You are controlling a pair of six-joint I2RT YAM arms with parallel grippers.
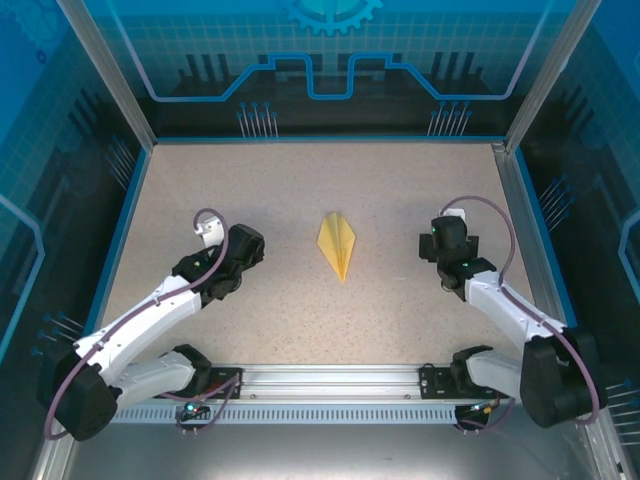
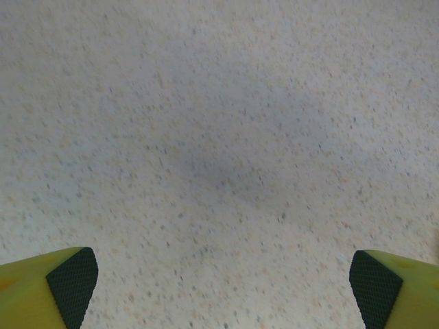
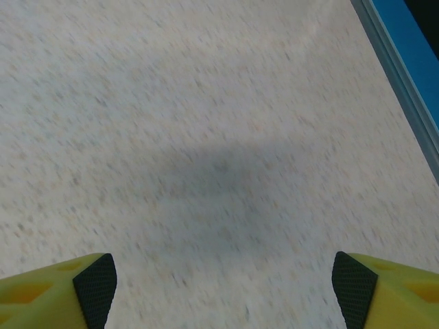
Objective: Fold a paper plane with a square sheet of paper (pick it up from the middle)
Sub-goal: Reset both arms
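Observation:
The paper plane [image 1: 338, 243] lies flat in the middle of the table, a narrow yellow dart with a centre crease and its point toward the near edge. To its left, a good way off, my left gripper [image 1: 212, 231] hangs over bare table. In the left wrist view the left gripper [image 2: 223, 284] is open, its yellow fingers [image 2: 58, 288] wide apart with nothing between them. On the plane's right, also apart from it, is my right gripper [image 1: 452, 217]. Its wrist view shows the right gripper [image 3: 225, 288] open, the fingers [image 3: 75, 288] empty over bare tabletop.
The speckled beige table [image 1: 300, 320] is bounded by a blue rim and aluminium frame posts [image 1: 520, 190]. That blue rim [image 3: 405, 62] appears at the upper right of the right wrist view. Both arm bases sit on the rail at the near edge [image 1: 330, 380].

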